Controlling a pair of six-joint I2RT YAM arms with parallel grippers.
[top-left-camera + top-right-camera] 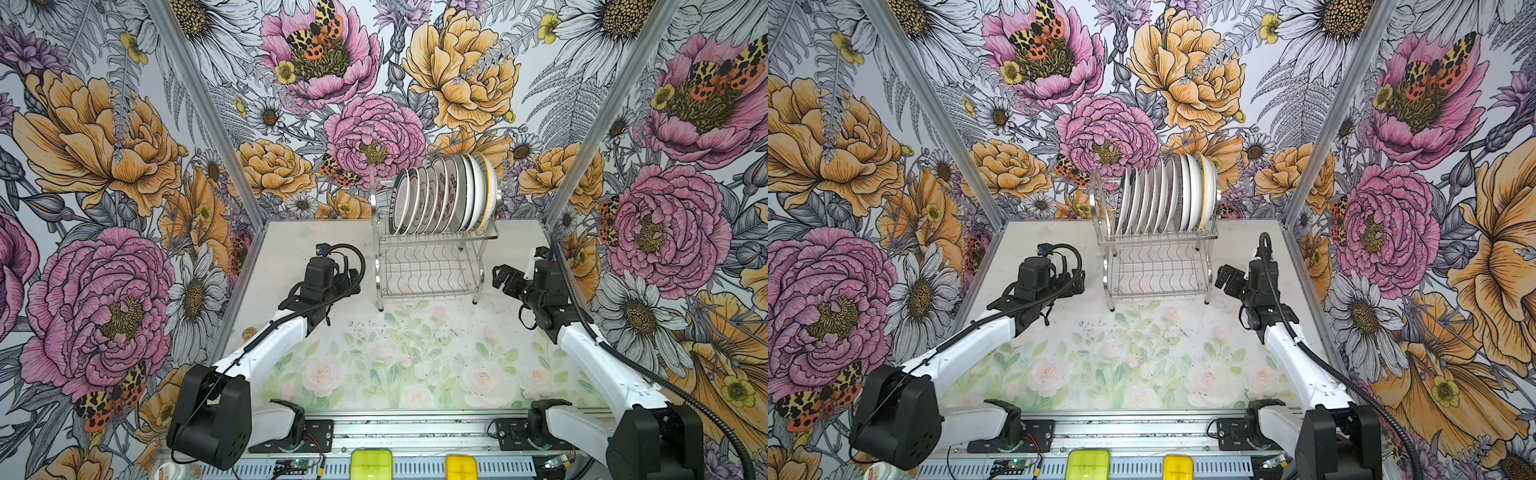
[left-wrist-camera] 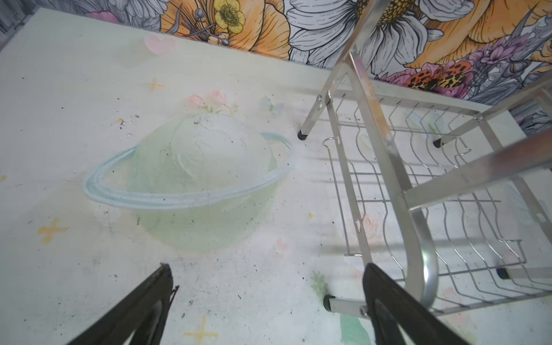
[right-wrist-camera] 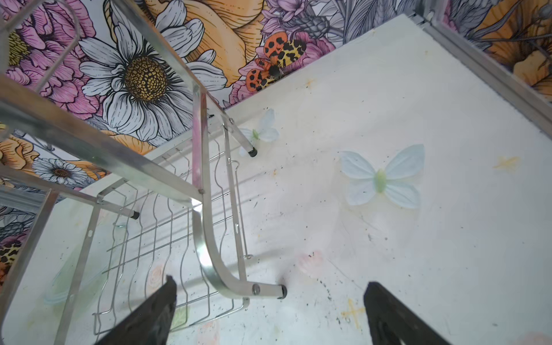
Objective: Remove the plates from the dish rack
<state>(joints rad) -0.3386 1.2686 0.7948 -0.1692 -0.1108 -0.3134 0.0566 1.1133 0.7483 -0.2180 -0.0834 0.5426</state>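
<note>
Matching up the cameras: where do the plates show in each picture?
In a top view: plates upright in the top tier of the rack, right of centre.
In a top view: plates, same tier, near centre.
Left wrist: not in it.
Right wrist: not in it.
Shared landmark: the rack's wavy lower shelf.

Bold floral wallpaper (image 1: 374,83) covers the left, far and right walls (image 1: 706,232); the pale tabletop (image 1: 415,357) shows faded roses.
</note>
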